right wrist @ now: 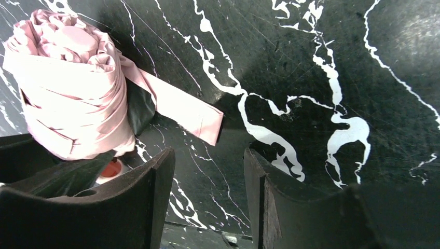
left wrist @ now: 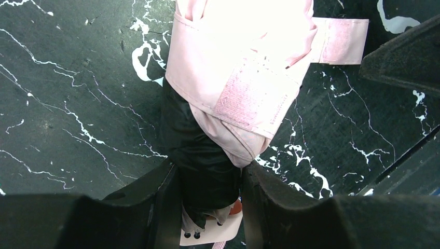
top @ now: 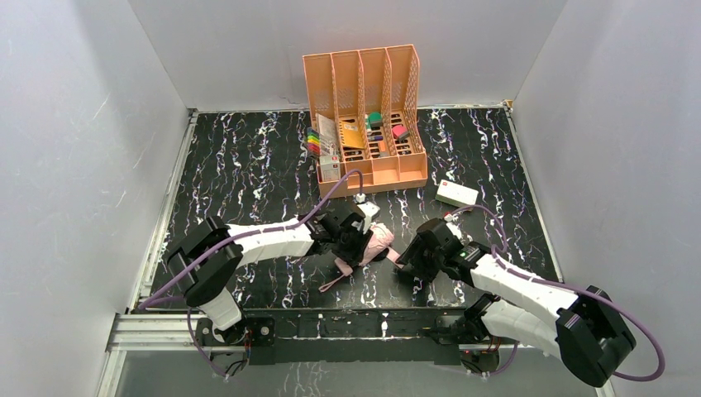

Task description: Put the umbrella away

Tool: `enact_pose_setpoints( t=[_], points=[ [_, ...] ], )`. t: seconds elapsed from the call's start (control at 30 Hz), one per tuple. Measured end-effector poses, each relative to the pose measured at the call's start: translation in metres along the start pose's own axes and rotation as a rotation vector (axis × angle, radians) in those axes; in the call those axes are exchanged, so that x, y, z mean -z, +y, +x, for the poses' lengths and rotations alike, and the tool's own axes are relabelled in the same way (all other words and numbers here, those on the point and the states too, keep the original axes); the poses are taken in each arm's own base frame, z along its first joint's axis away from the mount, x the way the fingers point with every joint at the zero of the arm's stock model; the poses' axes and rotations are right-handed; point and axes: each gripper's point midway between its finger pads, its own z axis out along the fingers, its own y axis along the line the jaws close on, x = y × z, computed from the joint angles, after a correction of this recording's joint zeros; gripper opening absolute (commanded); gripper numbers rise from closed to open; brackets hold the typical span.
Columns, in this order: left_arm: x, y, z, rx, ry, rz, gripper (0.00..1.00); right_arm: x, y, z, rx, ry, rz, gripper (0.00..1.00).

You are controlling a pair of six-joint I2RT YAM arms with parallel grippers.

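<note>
Seen from above, a black marbled table (top: pixel 248 165) with two robot arms reaching in from the near edge. On the left, the left gripper (top: pixel 351 240) has its jaws closed on the lower, black-fabric end of the umbrella (top: pixel 374 241); its wrist view shows both fingers pressed against that dark fabric. The umbrella lies on the table near the front centre, collapsed and bunched into a short pale pink roll, so the folding looks largely done. Its pink strap (right wrist: pixel 176 109) sticks out flat on the table toward the right, free at its end and apparently not yet wrapped around the roll. Behind the umbrella and apart from it stands an orange desk organiser (top: pixel 397 169) holding small items. To the right, the right gripper (top: pixel 411 259) hovers just beside the umbrella, jaws apart and holding nothing, with the strap's tip lying just ahead of them. Farther right lies a small white box (top: pixel 456 193). What likely remains is fastening the strap and stowing the umbrella.
</note>
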Motion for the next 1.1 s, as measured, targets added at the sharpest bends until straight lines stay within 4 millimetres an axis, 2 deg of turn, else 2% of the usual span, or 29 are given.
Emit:
enact_pose_setpoints(
  t=[0.3, 0.43, 0.67, 0.9, 1.1],
  points=[
    [-0.001, -0.001, -0.001, 0.029, -0.021, -0.059, 0.00, -0.008, 0.006, -0.013, -0.096, -0.023, -0.046, 0.55],
    [-0.001, -0.001, -0.001, 0.024, -0.024, -0.069, 0.00, -0.012, 0.011, -0.021, -0.051, -0.033, -0.068, 0.60],
    [-0.001, 0.001, -0.002, -0.022, -0.032, -0.082, 0.00, -0.005, 0.016, -0.047, 0.275, -0.112, -0.045, 0.75],
    [-0.001, 0.011, -0.008, -0.237, -0.044, -0.098, 0.00, 0.014, 0.047, -0.080, 0.578, -0.220, -0.169, 0.78],
    [-0.002, 0.019, -0.014, -0.485, -0.047, -0.099, 0.00, 0.017, 0.078, -0.086, 0.828, -0.188, -0.307, 0.89]
  ],
)
